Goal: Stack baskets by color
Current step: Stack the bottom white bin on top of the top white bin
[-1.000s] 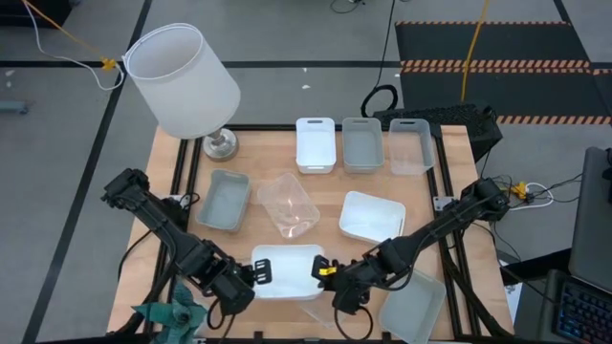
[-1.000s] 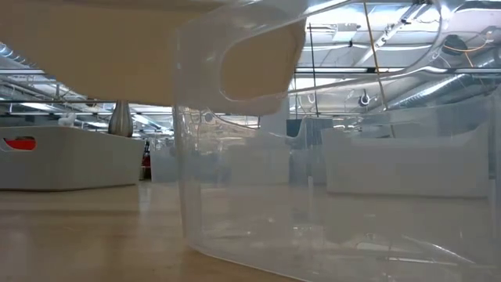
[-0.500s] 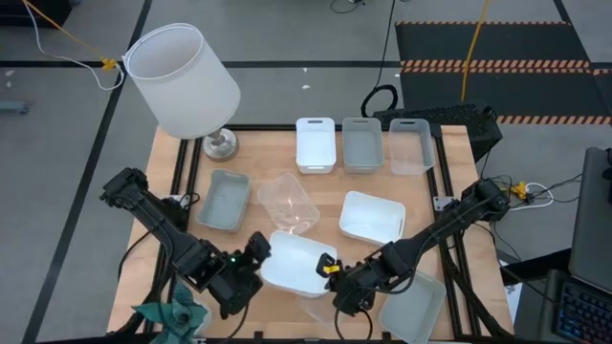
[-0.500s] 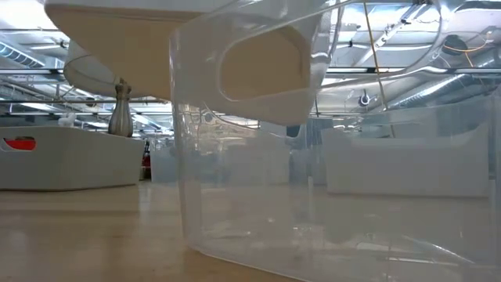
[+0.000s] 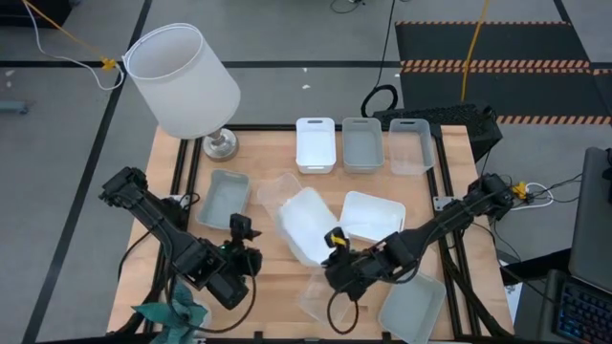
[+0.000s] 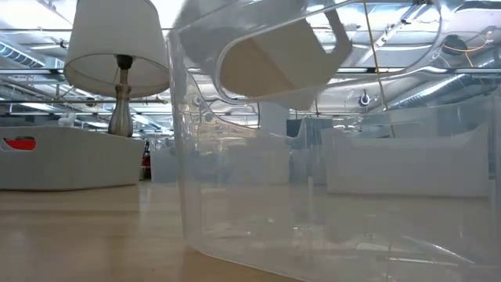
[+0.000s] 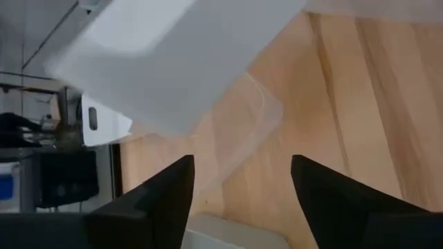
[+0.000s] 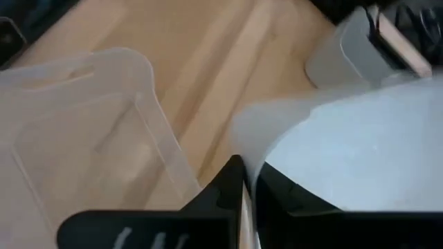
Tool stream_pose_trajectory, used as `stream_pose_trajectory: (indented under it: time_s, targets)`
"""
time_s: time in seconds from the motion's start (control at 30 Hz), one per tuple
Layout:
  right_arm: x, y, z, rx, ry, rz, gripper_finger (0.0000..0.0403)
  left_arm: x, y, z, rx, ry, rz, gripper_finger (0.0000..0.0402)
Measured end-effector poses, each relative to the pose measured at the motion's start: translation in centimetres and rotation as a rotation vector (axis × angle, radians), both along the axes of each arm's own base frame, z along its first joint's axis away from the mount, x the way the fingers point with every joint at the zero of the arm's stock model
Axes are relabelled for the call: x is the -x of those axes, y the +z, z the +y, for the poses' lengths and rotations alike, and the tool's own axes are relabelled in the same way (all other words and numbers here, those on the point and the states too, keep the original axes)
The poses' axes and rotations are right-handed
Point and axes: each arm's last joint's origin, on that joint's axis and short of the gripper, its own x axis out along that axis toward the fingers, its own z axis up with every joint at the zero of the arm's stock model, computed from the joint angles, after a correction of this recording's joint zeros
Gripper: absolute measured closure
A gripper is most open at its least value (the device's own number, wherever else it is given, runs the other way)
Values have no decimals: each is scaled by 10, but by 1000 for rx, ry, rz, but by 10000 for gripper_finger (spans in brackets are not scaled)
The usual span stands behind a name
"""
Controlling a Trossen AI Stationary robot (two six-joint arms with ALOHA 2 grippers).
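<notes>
A white basket (image 5: 306, 225) hangs tilted over the table's middle, with my right gripper (image 5: 335, 248) shut on its near end. My left gripper (image 5: 244, 231) stands open to the basket's left, apart from it; its fingers (image 7: 163, 200) have nothing between them. Under the raised basket a clear basket (image 5: 319, 298) sits at the near edge, and it fills the low view (image 6: 313, 204). Another clear basket (image 5: 275, 187) lies by the raised one's far end. A second white basket (image 5: 373, 216) rests flat on the right. My right gripper pinches the white basket's thin wall at its near end (image 8: 250, 160) between its two fingers. The fingers slant down from the table's right near side. The basket is lifted off the table and tilted, with its far end pointing toward the far left.
A grey basket (image 5: 222, 199) lies at the left. A white (image 5: 316, 143), a grey (image 5: 362, 143) and a clear basket (image 5: 409, 145) line the far edge. A pale basket (image 5: 413, 308) sits at the near right corner. A lamp (image 5: 182, 81) stands at the far left.
My left gripper has opened, let go of the white basket's left end, rolled and moved up and toward the far side. My right gripper has kept its hold, rolled and risen a little. The basket has swung about, its free end toward the far side, uncovering the clear basket.
</notes>
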Motion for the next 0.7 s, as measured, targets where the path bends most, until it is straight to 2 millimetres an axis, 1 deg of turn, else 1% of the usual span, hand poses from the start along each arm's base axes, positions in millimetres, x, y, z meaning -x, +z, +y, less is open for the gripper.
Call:
stream_pose_trajectory:
  time_s: [0.13, 0.23, 0.33, 0.4, 0.47, 0.63, 0.7]
  targets:
    - [-4, 5, -15, -56, -106, -14, 388, -11, 4, -4, 19, -3, -127, 180]
    - [-10, 5, -30, -66, -198, -27, 388, -25, 11, -8, 52, -16, -257, 187]
    - [-15, 5, -43, -84, -274, -40, 388, -41, 20, -9, 87, -54, -369, 182]
    - [-16, 5, -49, -85, -300, -41, 388, -51, 25, -8, 73, -89, -416, 172]
    - [-17, 5, -52, -84, -307, -40, 388, -58, 26, -4, 46, -118, -420, 155]
    - [-17, 8, -53, -93, -309, -56, 388, -71, 25, 17, 24, -83, -400, 97]
    - [-15, 14, -54, -111, -310, -83, 388, -75, 24, 24, 45, -85, -387, 78]
